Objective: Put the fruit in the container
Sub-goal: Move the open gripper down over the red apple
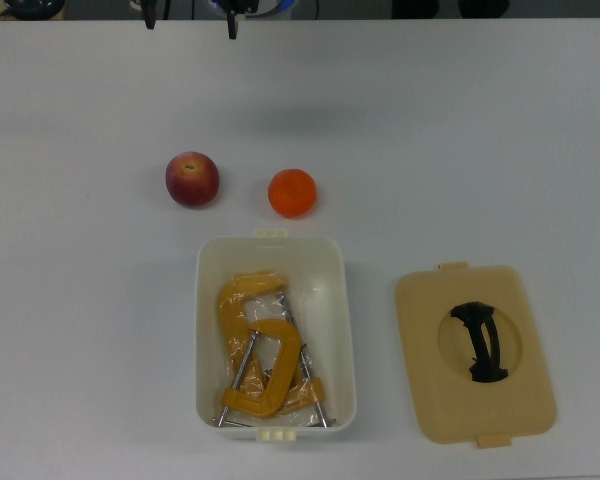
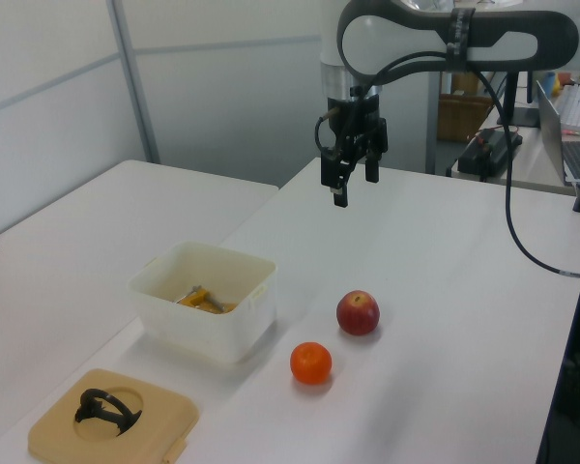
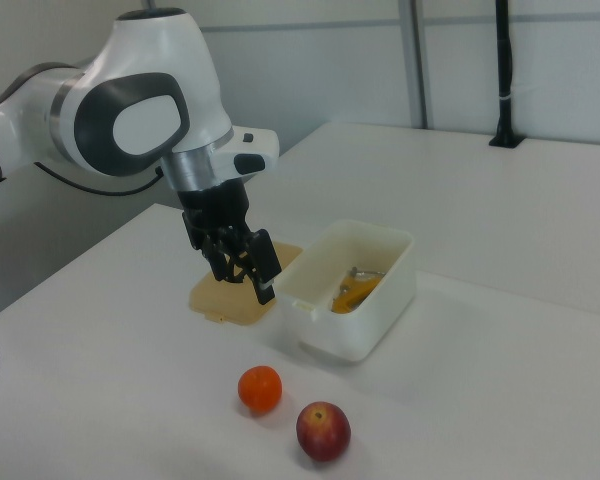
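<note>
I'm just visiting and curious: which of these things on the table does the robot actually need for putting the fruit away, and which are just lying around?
Part of the job:
- apple
- orange
- white container
- gripper, open, raised above the table

Just lying about:
- yellow C-clamps, already inside the container
- tan lid with its black handle, beside the container

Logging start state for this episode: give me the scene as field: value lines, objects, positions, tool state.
apple: on the table, outside the tub, at the top view's left of the orange
orange: on the table, apart from the apple, just beyond the tub's short end
tub: open, holds yellow clamps
lid: flat on the table beside the tub, black handle up
tool: raised above the table, open, holding nothing
fruit in tub: none yet
</note>
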Motion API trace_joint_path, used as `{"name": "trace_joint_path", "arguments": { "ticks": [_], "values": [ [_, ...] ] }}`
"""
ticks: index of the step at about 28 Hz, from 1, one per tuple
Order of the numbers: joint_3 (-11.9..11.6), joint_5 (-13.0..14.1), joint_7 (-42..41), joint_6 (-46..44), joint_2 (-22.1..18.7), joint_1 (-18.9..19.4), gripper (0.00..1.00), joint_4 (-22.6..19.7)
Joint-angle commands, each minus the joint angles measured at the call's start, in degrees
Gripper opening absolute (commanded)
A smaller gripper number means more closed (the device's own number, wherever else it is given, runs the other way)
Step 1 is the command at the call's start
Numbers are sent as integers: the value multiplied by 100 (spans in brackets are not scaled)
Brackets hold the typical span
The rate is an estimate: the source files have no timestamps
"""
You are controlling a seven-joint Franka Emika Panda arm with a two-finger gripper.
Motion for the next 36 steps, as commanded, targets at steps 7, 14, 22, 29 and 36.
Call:
{"name": "trace_joint_path", "arguments": {
  "ticks": [7,14,22,29,36],
  "values": [
    [-85,-79,-187,500,664,-72,100,23],
    [-41,-395,-204,1038,1129,-55,100,-214],
    [-15,-756,-204,1642,1657,-37,100,-846],
    [-15,-808,-204,2127,1859,-64,100,-1348],
    [-6,-808,-204,2268,2070,-72,98,-1383]
  ]
}}
